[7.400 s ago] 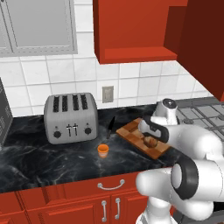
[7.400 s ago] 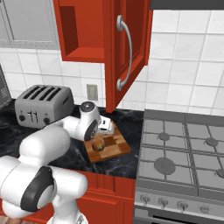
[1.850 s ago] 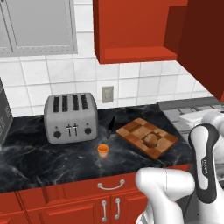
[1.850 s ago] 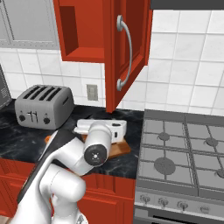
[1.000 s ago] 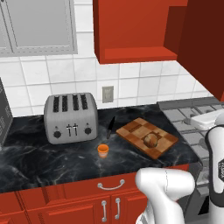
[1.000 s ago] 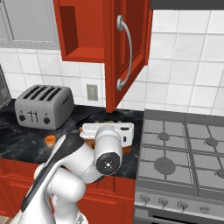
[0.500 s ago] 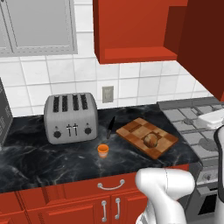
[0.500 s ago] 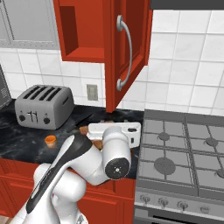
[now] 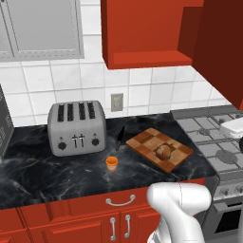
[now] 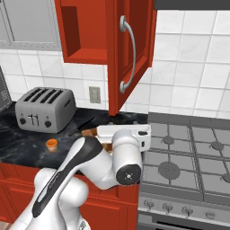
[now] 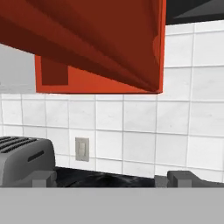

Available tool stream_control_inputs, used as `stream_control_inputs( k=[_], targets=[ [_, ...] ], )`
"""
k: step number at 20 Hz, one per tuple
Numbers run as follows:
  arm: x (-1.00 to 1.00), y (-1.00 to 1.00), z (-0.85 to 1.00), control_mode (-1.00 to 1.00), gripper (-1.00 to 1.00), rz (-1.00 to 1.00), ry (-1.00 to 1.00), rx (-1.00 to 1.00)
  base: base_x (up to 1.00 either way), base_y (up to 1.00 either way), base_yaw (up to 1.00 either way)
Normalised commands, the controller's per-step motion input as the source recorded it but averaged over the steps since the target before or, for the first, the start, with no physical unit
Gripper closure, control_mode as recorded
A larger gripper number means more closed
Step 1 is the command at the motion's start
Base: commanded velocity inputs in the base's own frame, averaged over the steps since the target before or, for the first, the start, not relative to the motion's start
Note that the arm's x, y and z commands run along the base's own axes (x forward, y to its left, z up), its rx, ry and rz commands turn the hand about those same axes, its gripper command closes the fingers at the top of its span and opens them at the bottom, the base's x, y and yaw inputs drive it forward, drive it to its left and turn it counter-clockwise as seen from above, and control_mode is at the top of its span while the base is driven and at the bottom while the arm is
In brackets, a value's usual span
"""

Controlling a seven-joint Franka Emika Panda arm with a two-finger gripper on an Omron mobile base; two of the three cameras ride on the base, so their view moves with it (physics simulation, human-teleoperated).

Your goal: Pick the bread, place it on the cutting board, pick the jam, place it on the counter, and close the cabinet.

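Two of the three jobs look settled from here: the bread sits on the cutting board, and the jam stands on the counter, just in front of the toaster and apart from the board. That leaves the cabinet, whose door hangs open, swung out toward me with its silver handle facing right in the right base view. My gripper points at the tiled wall from below the door's lower edge, and its tips stand well apart with nothing between them. I judge the clean way is to come up on the handle face of the door, lay the fingers flat against it near the free edge, and push along the hinge arc, not straight in. I cannot quite tell how far the hand sits from the door, so I would go slowly until contact and avoid snagging the handle.
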Motion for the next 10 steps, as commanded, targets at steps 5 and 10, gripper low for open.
stream_control_inputs(
  k=[5,10],
  targets=[
    [0.0,-0.17,0.18,-1.0,-1.0,0.0,0.0,0.0,0.0,0.0,0.0],
    [0.0,-0.17,0.15,-1.0,-1.0,0.0,0.0,0.0,0.0,0.0,0.0]
  ],
)
